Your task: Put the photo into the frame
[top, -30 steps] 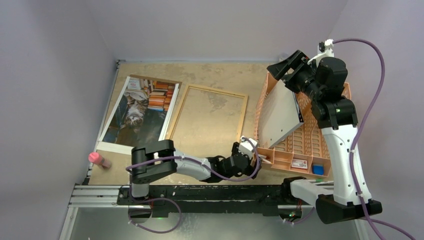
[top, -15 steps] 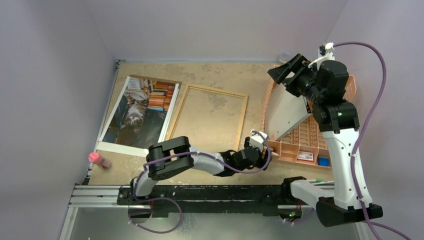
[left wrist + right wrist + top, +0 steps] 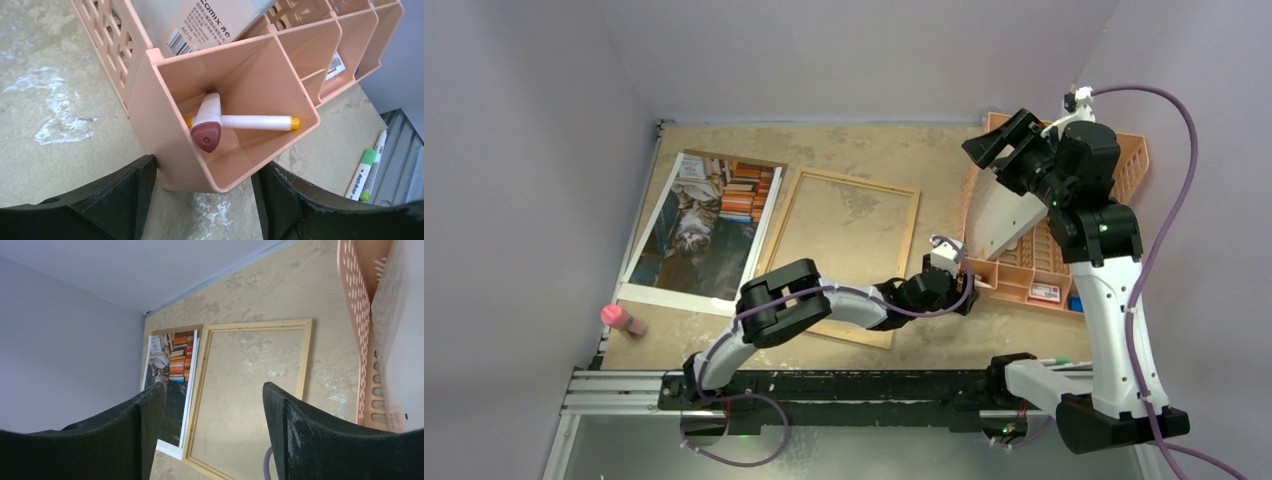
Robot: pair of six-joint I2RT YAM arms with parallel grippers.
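Note:
The photo, a cat among orange and blue books, lies flat at the table's left; it also shows in the right wrist view. The light-wood frame lies just right of it, empty, also in the right wrist view. My left gripper is open at the orange file rack's near-left corner. In the left wrist view that corner compartment sits between the jaws and touches the left finger. My right gripper is open and empty, high above the rack, also in its wrist view.
A grey-white board leans inside the rack. The corner compartment holds a white marker and a maroon-capped one. Green markers lie on the table by the rack. A pink object lies at the front left.
My left arm has reached further right and away, and the orange rack has slid and turned to the right with it. My right gripper has stayed almost still above the rack.

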